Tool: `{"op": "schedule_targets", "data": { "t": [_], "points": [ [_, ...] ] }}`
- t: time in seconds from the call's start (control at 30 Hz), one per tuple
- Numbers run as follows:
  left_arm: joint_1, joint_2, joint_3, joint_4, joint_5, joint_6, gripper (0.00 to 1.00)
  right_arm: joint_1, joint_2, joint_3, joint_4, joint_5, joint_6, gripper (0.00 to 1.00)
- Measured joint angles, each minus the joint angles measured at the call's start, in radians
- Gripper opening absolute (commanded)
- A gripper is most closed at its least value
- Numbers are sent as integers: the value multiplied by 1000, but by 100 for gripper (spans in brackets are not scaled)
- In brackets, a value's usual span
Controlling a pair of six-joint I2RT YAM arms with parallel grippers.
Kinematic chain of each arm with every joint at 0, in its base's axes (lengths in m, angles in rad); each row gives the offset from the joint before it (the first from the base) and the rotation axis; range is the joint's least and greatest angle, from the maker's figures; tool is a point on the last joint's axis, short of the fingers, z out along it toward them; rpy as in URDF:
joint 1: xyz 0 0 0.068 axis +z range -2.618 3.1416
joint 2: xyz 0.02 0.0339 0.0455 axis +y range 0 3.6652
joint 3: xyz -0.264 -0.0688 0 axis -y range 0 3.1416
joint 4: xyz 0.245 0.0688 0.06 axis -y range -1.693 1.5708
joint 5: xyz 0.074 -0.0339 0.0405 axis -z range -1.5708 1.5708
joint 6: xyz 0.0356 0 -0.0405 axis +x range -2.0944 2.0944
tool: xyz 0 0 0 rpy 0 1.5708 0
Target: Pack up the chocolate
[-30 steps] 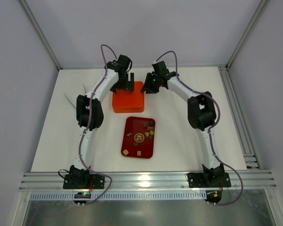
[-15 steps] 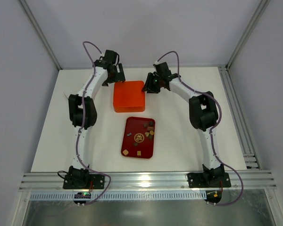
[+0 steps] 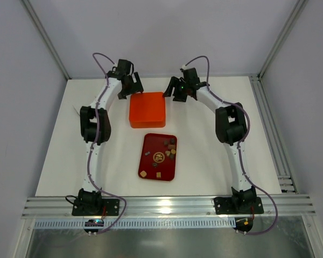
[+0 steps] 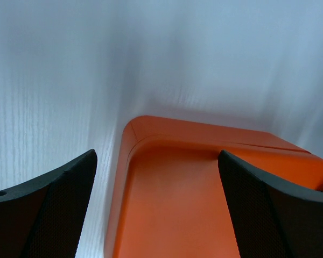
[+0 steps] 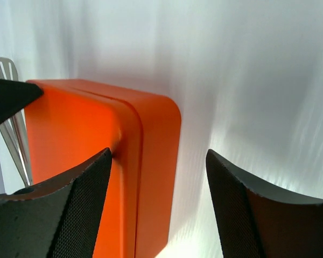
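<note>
1. We see the left arm point(image 3: 94, 129) and the right arm point(image 3: 231, 126) stretched to the far side of the white table point(image 3: 215, 156). Their elbows bow outward and their wrists turn in toward the closed orange box point(image 3: 147, 110).
2. The left gripper point(image 3: 130, 86) hangs at the box's far left corner. Its wrist camera shows its fingers point(image 4: 48, 209) spread wide with nothing between them and the box's smooth top below.
3. The right gripper point(image 3: 177, 90) hovers at the far right corner. Its fingers point(image 5: 258, 209) are likewise parted and empty, with the box's rounded corner under the gap.
4. The chocolate point(image 3: 164, 154) is the dark red box with pieces printed on its lid. It sits mid-table, just on the near side of the orange box and well apart from both grippers.
</note>
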Motion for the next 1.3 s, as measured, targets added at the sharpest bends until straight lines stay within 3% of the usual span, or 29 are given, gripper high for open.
{"op": "schedule_targets", "data": {
  "t": [0.4,0.6,0.93,1.17,1.3],
  "points": [
    [2,18,19,-4,27,-20,90,5,151,249,-43,-3,29,77],
    [-15,33,45,-22,34,-20,90,11,163,269,-76,-4,31,74],
    [-66,34,47,-33,50,-13,89,27,37,42,-12,-16,35,68],
    [-77,34,47,-40,68,-2,89,26,-34,-73,26,10,43,67],
    [-92,36,58,-63,65,9,89,25,-51,-88,12,43,49,62]
  ]
}}
